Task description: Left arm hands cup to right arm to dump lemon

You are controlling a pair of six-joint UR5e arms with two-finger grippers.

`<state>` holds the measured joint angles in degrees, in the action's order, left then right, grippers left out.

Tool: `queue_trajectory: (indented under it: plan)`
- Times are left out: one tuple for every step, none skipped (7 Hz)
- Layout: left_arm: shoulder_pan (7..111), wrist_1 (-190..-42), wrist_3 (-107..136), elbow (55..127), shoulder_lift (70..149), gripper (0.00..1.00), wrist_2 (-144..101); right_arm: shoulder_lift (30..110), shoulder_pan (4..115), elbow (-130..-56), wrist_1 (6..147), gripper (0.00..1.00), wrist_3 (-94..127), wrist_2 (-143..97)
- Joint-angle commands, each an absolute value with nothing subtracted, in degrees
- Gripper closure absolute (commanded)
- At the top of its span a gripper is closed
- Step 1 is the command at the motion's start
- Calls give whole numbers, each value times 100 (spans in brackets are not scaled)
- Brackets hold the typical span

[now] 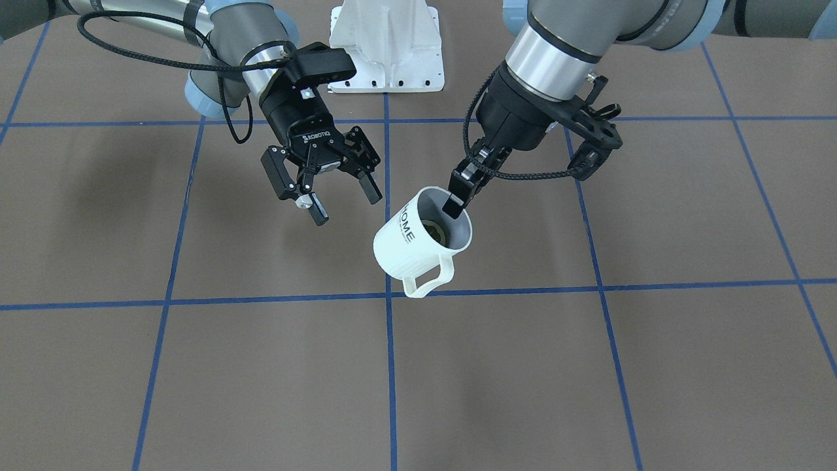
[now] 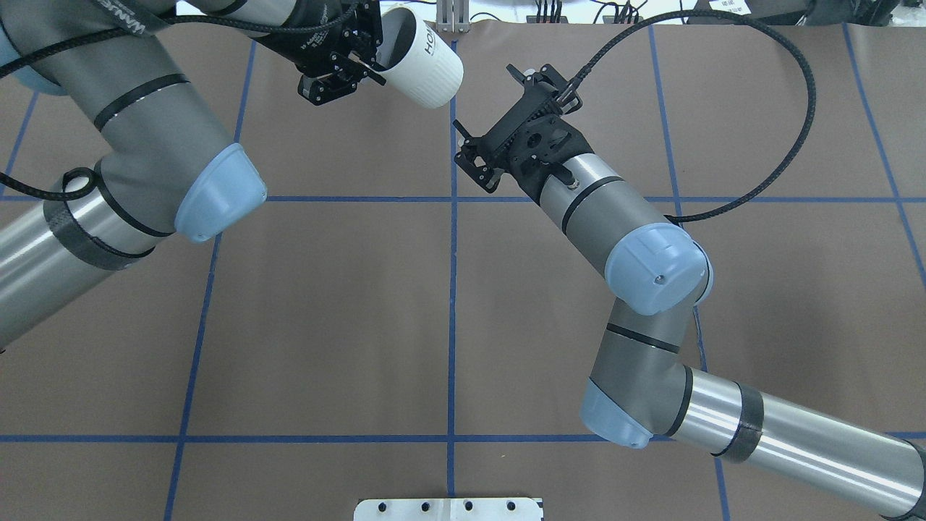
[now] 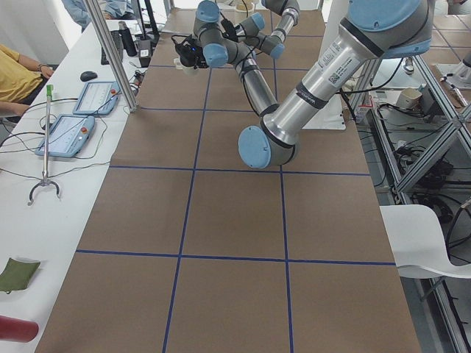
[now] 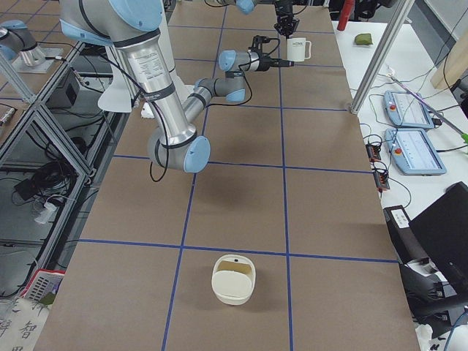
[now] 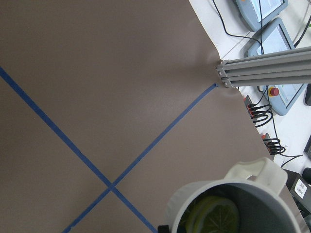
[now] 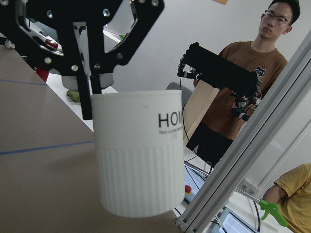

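My left fingers (image 1: 452, 204) pinch the rim of the cup (image 1: 409, 252), which hangs tilted above the worktop (image 1: 588, 366) with the lemon (image 1: 434, 233) inside, its lettered wall facing my right fingers (image 1: 371, 188), spread wide just beside it.

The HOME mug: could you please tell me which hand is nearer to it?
Left. The left hand pinches the rim of the mug, holding it above the table; the right hand hangs open beside it, not touching.
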<state>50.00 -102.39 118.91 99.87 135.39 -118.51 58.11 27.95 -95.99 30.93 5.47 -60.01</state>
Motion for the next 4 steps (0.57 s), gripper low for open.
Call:
queue_trajectory:
  plan:
    - [4835,-10248,11944,10011,13588,100,-11830,5801,2734,-9598,3094,6,193,-5925]
    - [4730,-10248,11979,10002,13657,100,-11743,5801,2716,-9598,3085,6,193,-5863]
    - [4702,-10257,12032,10002,13702,100,-11742,5801,2707,-9589,3094,6,193,-5854]
    - [4667,-10257,12041,10019,13737,100,-11742,5801,2707,-9589,3085,6,193,-5854]
